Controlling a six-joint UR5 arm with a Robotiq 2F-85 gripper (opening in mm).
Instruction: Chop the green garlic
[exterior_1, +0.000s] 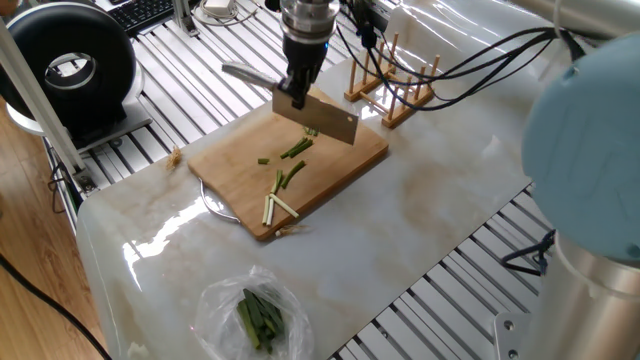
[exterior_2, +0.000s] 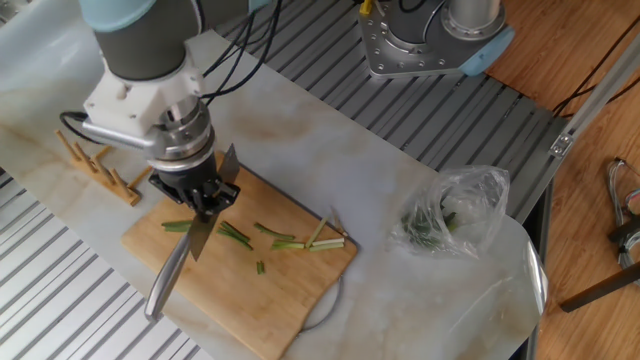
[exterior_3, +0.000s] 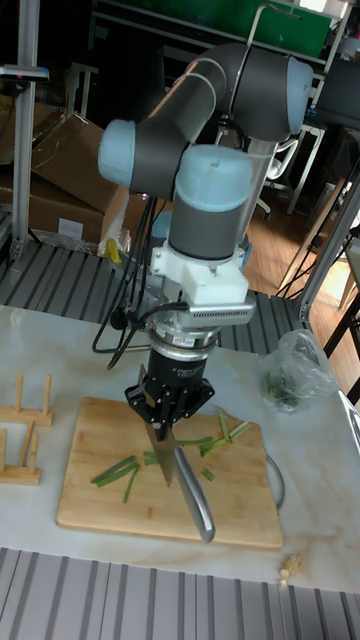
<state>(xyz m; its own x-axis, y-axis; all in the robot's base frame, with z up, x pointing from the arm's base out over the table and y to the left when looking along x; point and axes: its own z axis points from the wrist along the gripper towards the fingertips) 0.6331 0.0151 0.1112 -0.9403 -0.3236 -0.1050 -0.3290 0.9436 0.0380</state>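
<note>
Short cut sticks of the green garlic (exterior_1: 296, 150) lie scattered on a bamboo cutting board (exterior_1: 235, 150), some dark green, two pale white (exterior_1: 280, 206). They also show in the other fixed view as the green garlic (exterior_2: 236, 235) and in the tall view as the green garlic (exterior_3: 115, 470). My gripper (exterior_1: 297, 96) is shut on a steel knife (exterior_1: 328, 120), holding it by the top of the blade just above the board's far part. The knife handle (exterior_2: 170, 278) sticks out free. The blade hovers over the green pieces, apart from them.
A clear plastic bag with dark green leaves (exterior_1: 255, 318) lies on the marble table near the front. A wooden slotted rack (exterior_1: 395, 80) stands beside the board's far side. A black round device (exterior_1: 70, 62) sits off the table's left.
</note>
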